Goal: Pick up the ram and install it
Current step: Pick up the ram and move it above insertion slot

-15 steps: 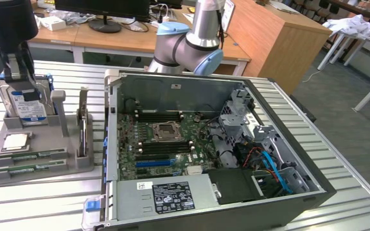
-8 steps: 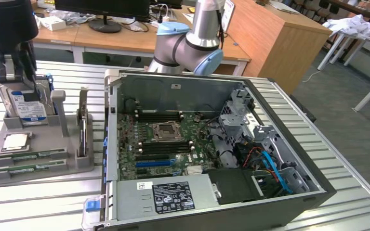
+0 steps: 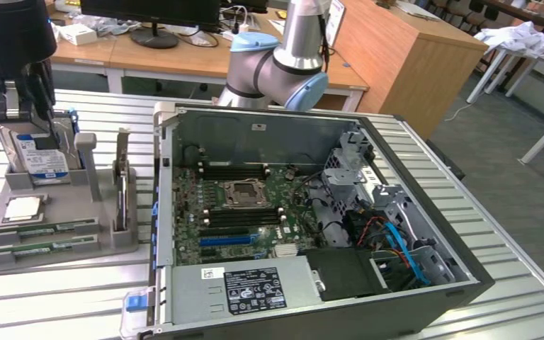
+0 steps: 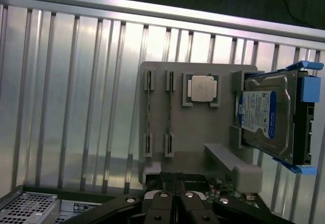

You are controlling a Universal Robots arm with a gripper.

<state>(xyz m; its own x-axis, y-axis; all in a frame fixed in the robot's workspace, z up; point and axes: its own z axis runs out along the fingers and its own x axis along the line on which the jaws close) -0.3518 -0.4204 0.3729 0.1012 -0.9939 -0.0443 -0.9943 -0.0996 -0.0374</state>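
Exterior view: the ram point(image 3: 47, 229) sits slotted in the grey tray point(image 3: 102, 244) at the exterior view's lower left, just beside its twin point(image 3: 42, 249), well apart from the open computer case point(image 3: 244, 131). Wrist view: the gripper point(image 4: 173, 206), jaws closed and empty, hangs near the tray, its 2 sticks edge-on.

Green ram point(image 3: 45, 229) on edge beside twin point(image 3: 40, 248)

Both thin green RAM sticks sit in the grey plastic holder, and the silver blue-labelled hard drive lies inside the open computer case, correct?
No. The exterior view shows the silver blue-labelled hard drive standing in the grey plastic holder too, outside the open computer case. Both thin green RAM sticks do sit in that holder.
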